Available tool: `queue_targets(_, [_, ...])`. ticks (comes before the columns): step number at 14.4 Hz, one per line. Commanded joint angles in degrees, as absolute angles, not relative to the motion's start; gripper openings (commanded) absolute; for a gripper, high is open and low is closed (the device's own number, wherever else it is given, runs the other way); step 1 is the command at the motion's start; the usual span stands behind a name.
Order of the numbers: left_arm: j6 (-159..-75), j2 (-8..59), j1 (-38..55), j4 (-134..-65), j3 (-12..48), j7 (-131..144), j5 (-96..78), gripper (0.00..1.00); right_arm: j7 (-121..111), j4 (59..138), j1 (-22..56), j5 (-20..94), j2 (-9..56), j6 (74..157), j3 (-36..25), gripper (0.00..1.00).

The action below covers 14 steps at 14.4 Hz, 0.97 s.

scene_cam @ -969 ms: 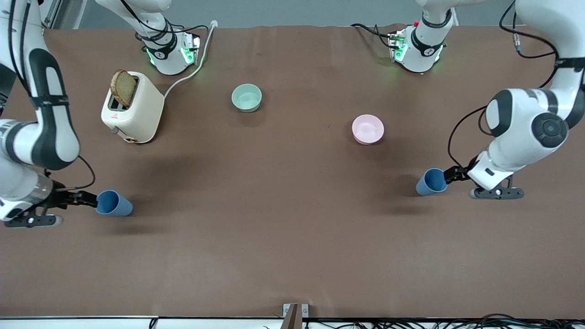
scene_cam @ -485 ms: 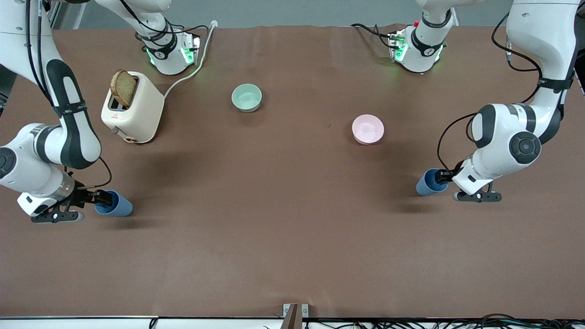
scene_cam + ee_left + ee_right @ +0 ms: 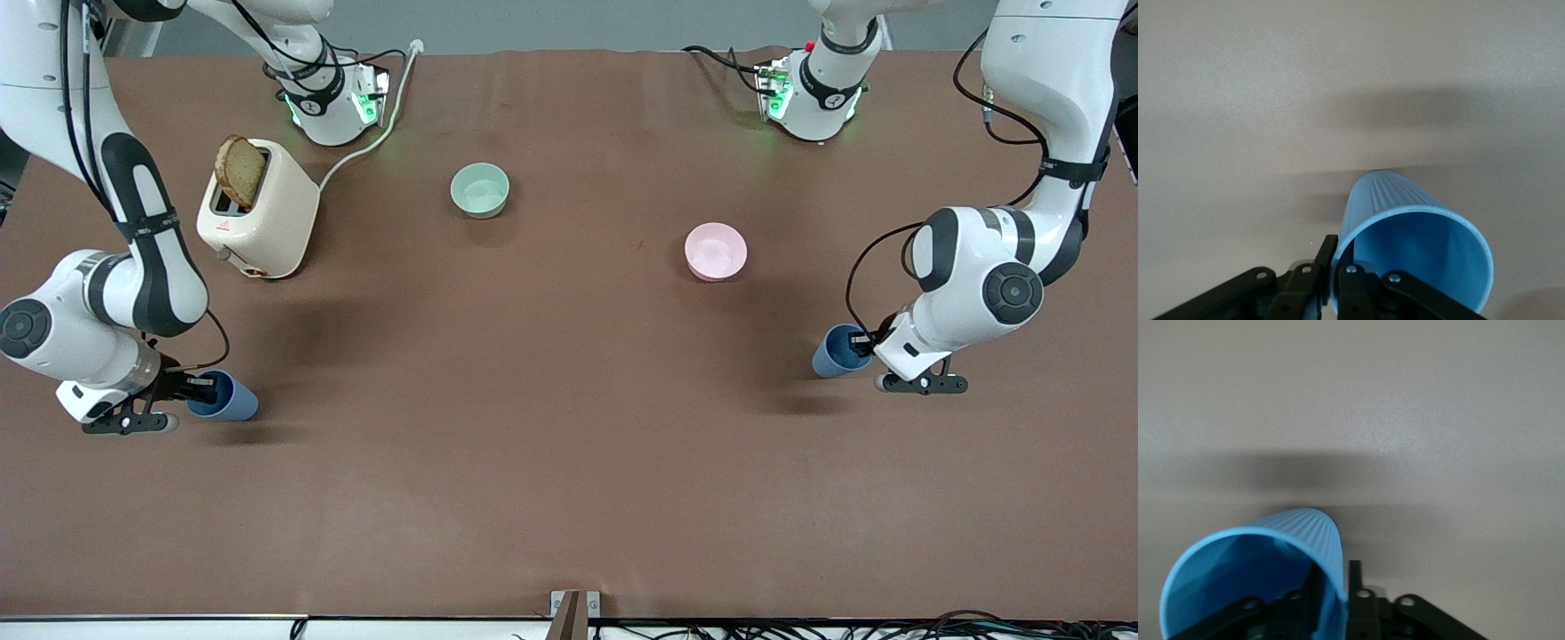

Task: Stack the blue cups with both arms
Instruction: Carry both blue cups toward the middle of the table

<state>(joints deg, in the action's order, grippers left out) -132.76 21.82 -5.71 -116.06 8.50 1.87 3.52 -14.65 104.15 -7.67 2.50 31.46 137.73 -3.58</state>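
Two blue cups stand upright on the brown table. One cup [image 3: 833, 356] is near the left arm's end; my left gripper [image 3: 861, 340] is at its rim. In the left wrist view the gripper [image 3: 1338, 252] has one finger inside and one outside the cup [image 3: 1418, 220], shut on the wall. The other cup [image 3: 231, 403] is near the right arm's end. My right gripper [image 3: 203, 384] is closing on its rim the same way, as the right wrist view shows for the gripper [image 3: 1335, 579] and the cup [image 3: 1258, 560].
A cream toaster [image 3: 260, 213] holding a slice of bread stands near the right arm's base, its cable running to the table's back edge. A mint-green bowl [image 3: 480, 189] and a pink bowl [image 3: 716, 251] sit farther from the front camera than the cups.
Both grippers moved from beside the cups onto their rims, each with a finger inside. The arms' elbows swung inward. The cups have barely shifted.
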Motion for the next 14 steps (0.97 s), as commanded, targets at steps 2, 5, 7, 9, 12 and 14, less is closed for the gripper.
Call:
queue_targets(2, [-131.58, 19.96, -5.8, -114.27, 11.84, 5.08, 3.78, 0.0, -15.64, 99.43, -8.61, 3.96, 30.5, 131.17, -3.25, 0.01])
queue_targets(5, [-125.87, 19.6, -4.93, -109.79, 19.48, 17.1, 3.78, 0.0, -14.77, 85.82, -8.35, 4.13, 30.67, 113.7, -3.25, 0.01])
queue_targets(7, [-125.51, 20.12, -3.18, -108.02, 24.76, 26.84, 3.78, 0.0, -13.63, 82.19, -8.61, 4.83, 30.59, 110.31, -3.08, 0.01])
queue_targets(9, [-125.59, 21.61, 1.38, -106.45, 26.1, 35.47, 3.95, 0.0, -11.97, 82.18, -8.09, 8.51, 28.93, 109.95, -3.25, 0.01])
queue_targets(12, [-125.77, 27.66, 11.31, -99.61, 25.84, 50.22, 4.74, 0.0, -4.25, 82.09, -6.43, 8.88, 24.71, 108.11, -3.08, 0.01])
queue_targets(14, [-125.95, 32.24, 16.32, -94.85, 25.66, 57.54, 6.06, 0.0, 1.03, 82.09, -4.67, 8.7, 21.29, 105.14, -3.08, 0.01])
